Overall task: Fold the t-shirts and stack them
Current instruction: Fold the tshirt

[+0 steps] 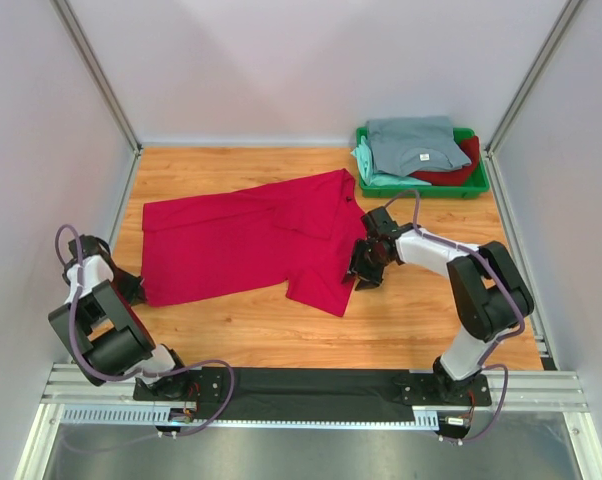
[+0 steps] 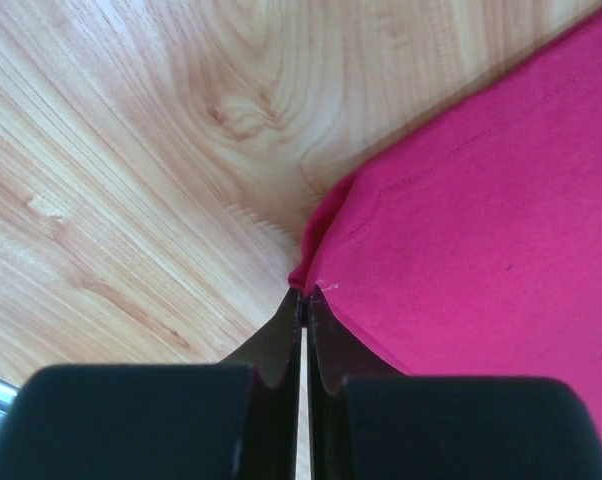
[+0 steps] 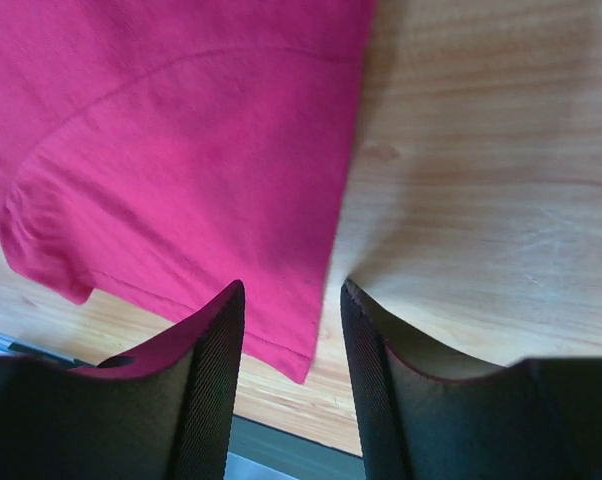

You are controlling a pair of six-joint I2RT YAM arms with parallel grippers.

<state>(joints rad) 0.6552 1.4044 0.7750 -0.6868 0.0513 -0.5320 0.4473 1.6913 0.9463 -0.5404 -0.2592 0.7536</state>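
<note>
Task looked early. The red tee (image 1: 241,240) lay spread mid-tabletop, mostly flat, with one flap turned over at its far right; no clean fold was made and it was not stacked.

The left end effector (image 2: 303,310) was fully closed, pinching the red tee's near-left corner. The right end effector (image 3: 291,290) sat at the tee's right edge with its jaws part open and the hem lying between them. It gripped nothing yet.

Far right, a green tray (image 1: 481,188) held a grey tee (image 1: 411,140) on top, a mint tee (image 1: 366,168) and a dark red tee (image 1: 463,168) under it. They were piled loosely; whether these were finished folds or waiting could not be told. Probably left to do: fold the red tee, stack it, and maybe the others.

The tabletop (image 1: 431,320) was light wood grain, smooth and bare around the tee. White walls (image 1: 41,150) boxed it on the left, far and right sides, with metal frame posts (image 1: 96,75) at the corners. A black mat (image 1: 311,385) ran along the near edge between the arm bases.
</note>
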